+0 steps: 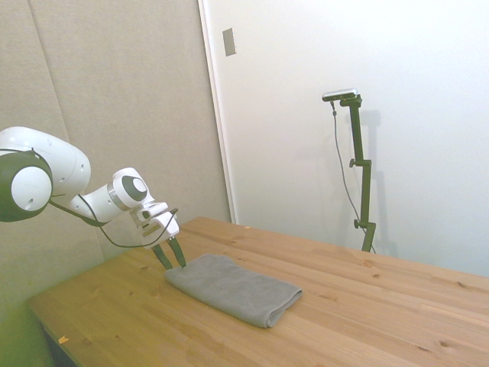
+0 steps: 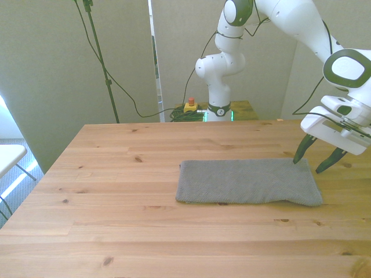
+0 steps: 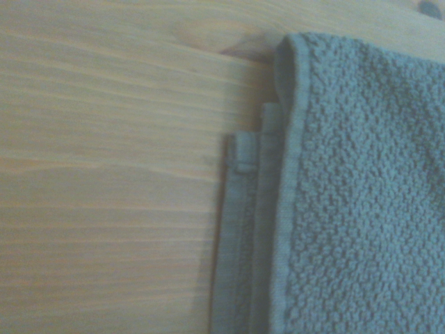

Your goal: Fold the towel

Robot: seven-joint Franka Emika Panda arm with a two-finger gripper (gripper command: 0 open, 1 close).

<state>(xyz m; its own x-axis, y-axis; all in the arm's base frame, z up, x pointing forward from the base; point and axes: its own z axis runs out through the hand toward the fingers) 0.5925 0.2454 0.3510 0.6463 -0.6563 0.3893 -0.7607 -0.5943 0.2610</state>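
One plain mid-grey terry towel, folded into a thick layered rectangle, lies flat on the wooden desk, right of centre in the front view. The tool hangs at the towel's right end in that frame, its dark fingers spread apart and gripping nothing, tips close above the cloth's edge. Stacked hems show offset at the towel's corner in the wrist view.
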